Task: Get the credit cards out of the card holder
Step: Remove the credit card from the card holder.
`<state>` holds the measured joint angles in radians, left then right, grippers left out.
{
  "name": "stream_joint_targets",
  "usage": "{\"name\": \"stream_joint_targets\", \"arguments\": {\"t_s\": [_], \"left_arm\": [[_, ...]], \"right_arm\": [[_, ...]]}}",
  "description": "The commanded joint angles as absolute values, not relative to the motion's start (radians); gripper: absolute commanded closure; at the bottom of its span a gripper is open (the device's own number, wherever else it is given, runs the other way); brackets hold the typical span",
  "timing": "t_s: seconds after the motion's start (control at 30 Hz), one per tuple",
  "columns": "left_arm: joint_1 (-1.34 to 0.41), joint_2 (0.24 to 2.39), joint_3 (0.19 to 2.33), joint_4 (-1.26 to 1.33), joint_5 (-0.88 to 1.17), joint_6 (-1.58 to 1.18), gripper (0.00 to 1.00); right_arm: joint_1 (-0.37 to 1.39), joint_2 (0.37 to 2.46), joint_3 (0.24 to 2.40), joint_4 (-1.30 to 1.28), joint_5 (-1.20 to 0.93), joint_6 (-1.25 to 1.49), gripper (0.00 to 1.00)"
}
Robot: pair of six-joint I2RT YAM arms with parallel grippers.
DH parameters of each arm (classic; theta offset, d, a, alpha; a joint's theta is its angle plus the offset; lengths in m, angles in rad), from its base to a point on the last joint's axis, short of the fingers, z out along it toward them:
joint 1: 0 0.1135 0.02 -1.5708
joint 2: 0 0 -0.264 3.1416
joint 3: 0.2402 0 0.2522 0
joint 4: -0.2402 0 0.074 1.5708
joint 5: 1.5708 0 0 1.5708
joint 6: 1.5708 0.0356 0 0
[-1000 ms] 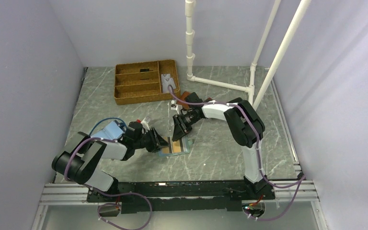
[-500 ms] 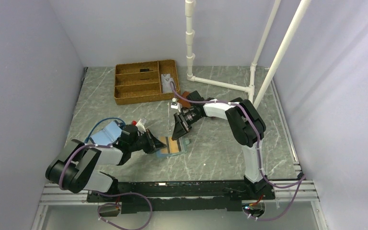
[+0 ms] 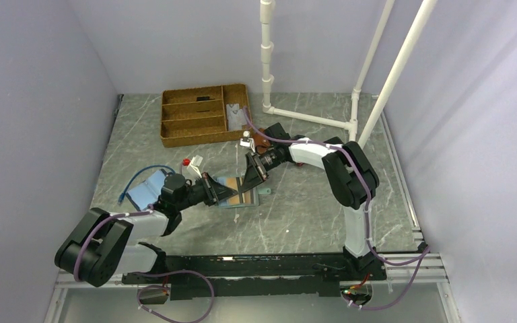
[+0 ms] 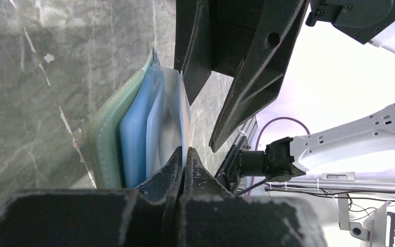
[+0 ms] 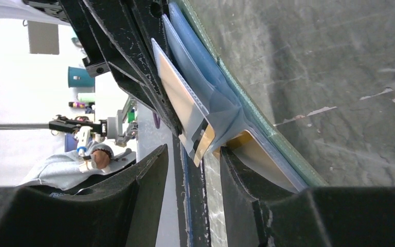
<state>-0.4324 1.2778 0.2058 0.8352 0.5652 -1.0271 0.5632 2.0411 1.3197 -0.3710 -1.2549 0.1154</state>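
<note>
**Pinching a card at the open holder**

The light blue bifold card holder with a greenish edge (image 4: 133, 136) is seen on the grey marbled bench (image 3: 296, 215), near its middle, between the two arms. Its leaves are fanned away from the surface. A thin tan credit card with a whitish edge (image 5: 177, 95) is seen standing out of the pockets. The fingers of the left gripper (image 4: 184, 162) are pressed together on one end of that card. The fingers of the right gripper (image 5: 195, 175) are held partly spread, one on each side of the card's other end, with gaps visible. A brown woven compartment tray (image 3: 202, 114) is seen well apart at the back.
</note>
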Motion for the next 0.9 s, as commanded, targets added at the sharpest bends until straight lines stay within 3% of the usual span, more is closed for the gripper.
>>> {"name": "stream_joint_targets", "arguments": {"t_s": [0.0,0.1,0.23,0.33,0.4,0.5,0.63,0.87], "left_arm": [[-0.428,1.25,0.201,0.971,0.6,-1.058,1.0],[-0.428,1.248,0.199,0.979,0.594,-1.068,1.0],[-0.428,1.236,0.195,0.951,0.565,-1.075,1.0],[-0.427,1.22,0.195,0.891,0.542,-1.076,0.8],[-0.423,1.206,0.189,0.868,0.534,-1.074,0.69],[-0.41,1.192,0.176,0.84,0.533,-1.067,0.63],[-0.388,1.221,0.158,0.863,0.552,-1.061,0.66],[-0.35,1.438,0.132,1.081,0.631,-1.095,0.94]], "right_arm": [[0.558,1.981,1.31,-0.294,-1.331,0.153,0.56],[0.559,1.973,1.293,-0.247,-1.361,0.203,0.63],[0.558,1.978,1.292,-0.229,-1.384,0.223,0.84],[0.556,1.991,1.296,-0.242,-1.388,0.212,1.0],[0.55,2.0,1.293,-0.244,-1.388,0.209,1.0],[0.536,2.018,1.283,-0.247,-1.385,0.204,1.0],[0.531,2.048,1.287,-0.272,-1.383,0.18,1.0],[0.529,2.103,1.289,-0.292,-1.38,0.151,1.0]]}}
